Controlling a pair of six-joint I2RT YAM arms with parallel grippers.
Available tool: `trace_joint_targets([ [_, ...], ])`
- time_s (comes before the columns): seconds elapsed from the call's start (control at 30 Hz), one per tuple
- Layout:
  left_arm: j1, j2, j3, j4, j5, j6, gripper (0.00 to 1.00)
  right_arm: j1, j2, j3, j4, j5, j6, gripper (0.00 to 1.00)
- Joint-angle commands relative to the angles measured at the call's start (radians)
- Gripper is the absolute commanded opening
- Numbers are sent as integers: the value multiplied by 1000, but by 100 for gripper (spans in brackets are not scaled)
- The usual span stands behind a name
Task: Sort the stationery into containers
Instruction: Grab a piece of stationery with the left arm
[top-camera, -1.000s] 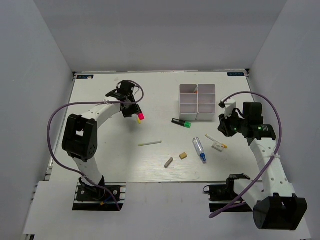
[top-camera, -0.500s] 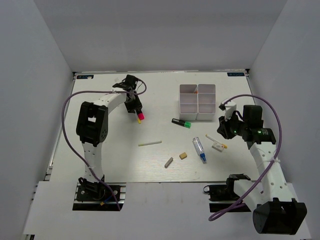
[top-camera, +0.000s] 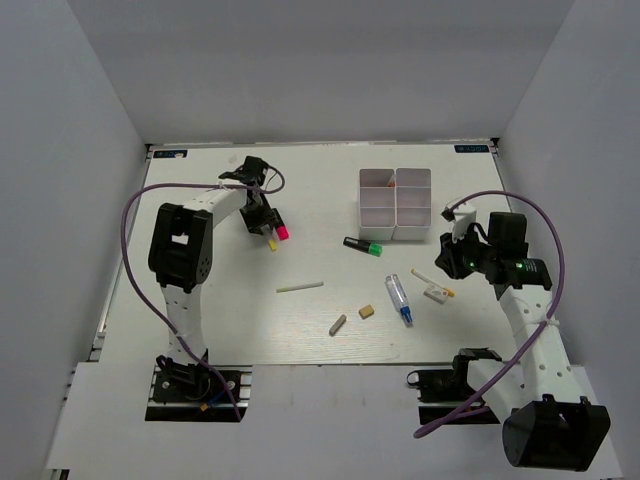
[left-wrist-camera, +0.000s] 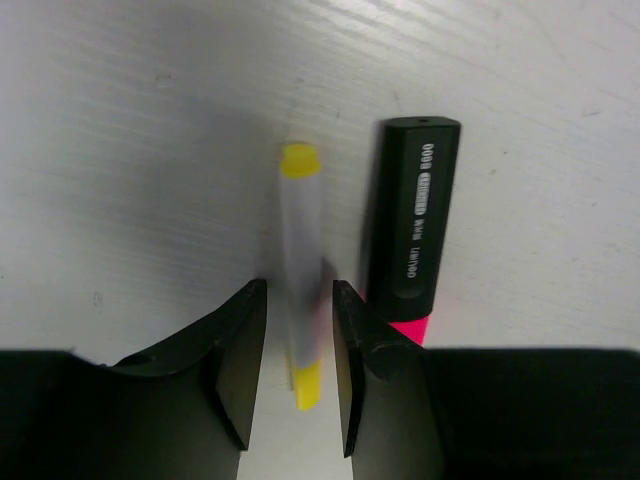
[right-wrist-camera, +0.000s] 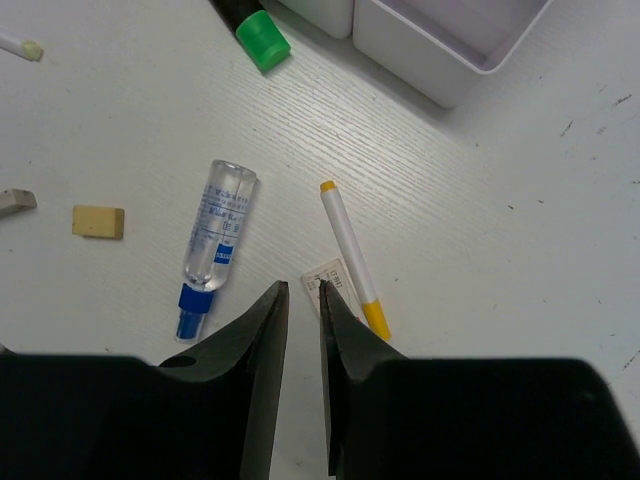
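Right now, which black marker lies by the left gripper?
The pink-ended marker, lying right beside the pen that the left gripper straddles. The green-ended marker lies far off, near the box.

A thin pen (left-wrist-camera: 300, 250) lies between the left jaws, a marker (left-wrist-camera: 415, 220) just outside them to the right. Ahead of the right jaws lie another pen (right-wrist-camera: 350, 250), a tube (right-wrist-camera: 218, 225) left of it, the box (right-wrist-camera: 430, 62) beyond.
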Motion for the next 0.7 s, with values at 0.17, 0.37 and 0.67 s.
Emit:
trace_joint_targets([
  [0.17,8,-44,55,-15,-13,8,44,-11,-21,-17,24,-28,14,25],
  [0.37,8,5,108,-113,-54,50,46,-17,-29,-19,24,-36,20,25],
  [0.67,8,39,66,-171,-78,103,49,-20,-33,-20,24,-50,29,29],
])
